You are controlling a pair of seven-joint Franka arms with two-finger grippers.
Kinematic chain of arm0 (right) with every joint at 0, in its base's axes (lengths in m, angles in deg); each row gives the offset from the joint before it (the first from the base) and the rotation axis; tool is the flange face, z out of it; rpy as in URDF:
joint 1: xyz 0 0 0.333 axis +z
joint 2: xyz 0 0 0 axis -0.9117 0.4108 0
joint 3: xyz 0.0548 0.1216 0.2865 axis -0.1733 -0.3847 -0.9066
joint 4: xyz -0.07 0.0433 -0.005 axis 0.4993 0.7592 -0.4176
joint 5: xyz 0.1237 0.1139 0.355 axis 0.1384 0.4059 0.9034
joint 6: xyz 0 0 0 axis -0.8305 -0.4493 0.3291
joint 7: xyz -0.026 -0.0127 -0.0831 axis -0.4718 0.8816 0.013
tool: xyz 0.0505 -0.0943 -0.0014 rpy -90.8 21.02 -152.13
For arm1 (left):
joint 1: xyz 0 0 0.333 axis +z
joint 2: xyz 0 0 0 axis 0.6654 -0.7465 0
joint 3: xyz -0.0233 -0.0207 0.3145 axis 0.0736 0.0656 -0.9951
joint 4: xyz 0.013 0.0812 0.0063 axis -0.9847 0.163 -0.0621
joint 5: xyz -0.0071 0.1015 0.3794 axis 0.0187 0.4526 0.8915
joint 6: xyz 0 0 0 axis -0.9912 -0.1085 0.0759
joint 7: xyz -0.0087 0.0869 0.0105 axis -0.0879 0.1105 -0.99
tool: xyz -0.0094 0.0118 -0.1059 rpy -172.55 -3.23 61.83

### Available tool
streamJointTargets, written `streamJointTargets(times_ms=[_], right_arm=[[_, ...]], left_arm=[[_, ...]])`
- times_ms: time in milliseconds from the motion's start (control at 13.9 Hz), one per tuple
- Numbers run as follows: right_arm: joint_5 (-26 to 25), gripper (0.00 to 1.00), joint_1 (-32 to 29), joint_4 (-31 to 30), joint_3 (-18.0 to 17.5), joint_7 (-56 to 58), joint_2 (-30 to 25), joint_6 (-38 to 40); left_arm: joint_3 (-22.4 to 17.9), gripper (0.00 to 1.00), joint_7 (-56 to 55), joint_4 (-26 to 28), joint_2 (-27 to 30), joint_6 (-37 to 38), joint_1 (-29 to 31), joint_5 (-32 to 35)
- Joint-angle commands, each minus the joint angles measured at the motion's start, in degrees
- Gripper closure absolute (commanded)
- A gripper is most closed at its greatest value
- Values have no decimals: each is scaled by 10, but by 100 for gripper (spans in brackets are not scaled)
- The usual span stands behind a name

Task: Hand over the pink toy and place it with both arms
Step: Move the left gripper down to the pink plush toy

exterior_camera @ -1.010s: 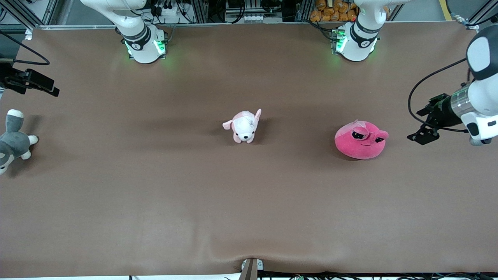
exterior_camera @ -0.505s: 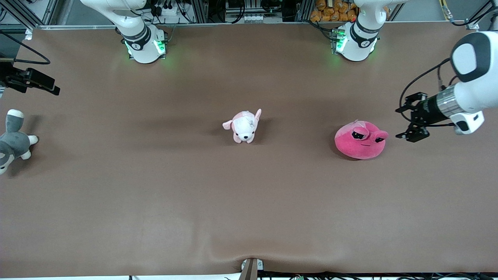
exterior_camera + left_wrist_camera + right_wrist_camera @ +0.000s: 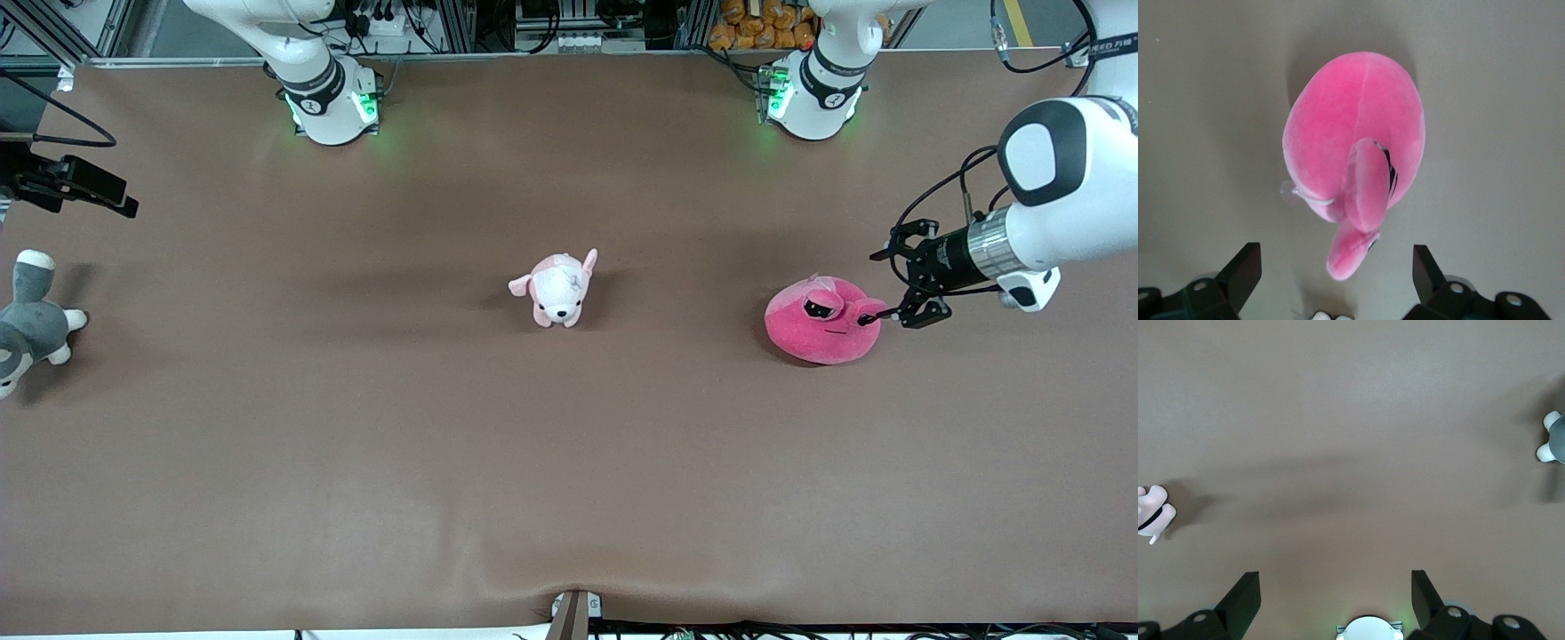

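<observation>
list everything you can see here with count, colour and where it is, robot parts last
pink toy: 1, hot pink, on the table toward the left arm's end
puppy plush: 1, pale pink and white, mid-table
plush animal: 1, grey and white, at the right arm's end of the table
table: 1, brown cover
left gripper: 1, black, open, at the pink toy's edge, toy lined up between its fingers in the left wrist view
right gripper: 1, black, open, waiting above the table's edge at the right arm's end, over bare cover
</observation>
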Motion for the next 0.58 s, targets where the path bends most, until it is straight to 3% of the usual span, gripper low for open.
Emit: streamJointTargets(times_ms=[0,361,505], right_arm=[[7,0,-8,3,-7,-5,-1,3],[7,0,-8,2,-7,-5,-2,4],[7,0,-8,3,-7,-5,-1,3]], left_arm=[[3,0,-5,19,-12,-40,3,-11],[3,12,-5,22,-33,-64,0,-11],[3,28,-5,22,-37,-65,0,-11]])
